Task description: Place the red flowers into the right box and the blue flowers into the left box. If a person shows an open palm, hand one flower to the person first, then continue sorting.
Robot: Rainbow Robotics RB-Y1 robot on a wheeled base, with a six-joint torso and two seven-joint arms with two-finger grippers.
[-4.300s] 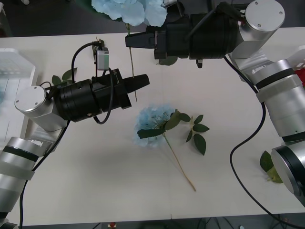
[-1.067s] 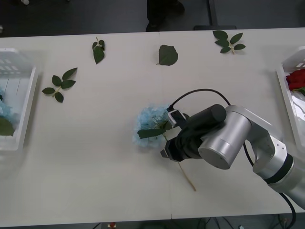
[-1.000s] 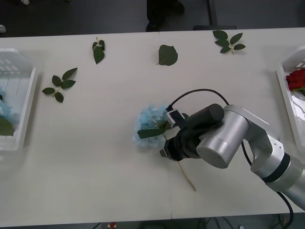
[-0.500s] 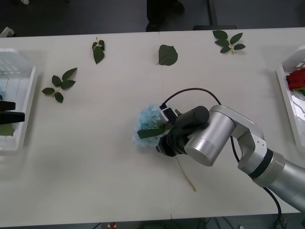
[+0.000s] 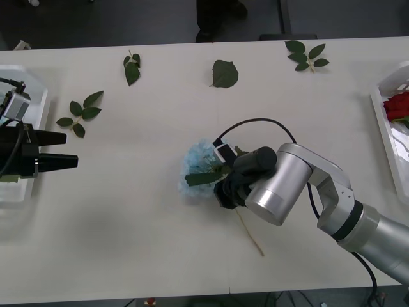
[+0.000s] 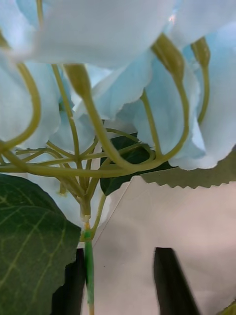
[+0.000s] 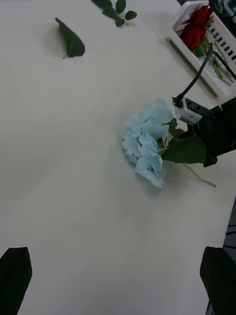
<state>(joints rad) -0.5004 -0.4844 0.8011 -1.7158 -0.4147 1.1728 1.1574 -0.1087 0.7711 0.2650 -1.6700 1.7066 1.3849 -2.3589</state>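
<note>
Front view: blue flower lies mid-table, pale head w/ stem trailing toward the near edge. Right gripper sits low at the flower, just under its head; right wrist view has the black fingers apart, green stem between them, touching one finger, not pinched. Left gripper hangs well apart from the flower, beside the left box, jaws spread. Right box, far side from the flower, holds red flowers. Loose leaf sprigs lie beyond the flower.
</note>
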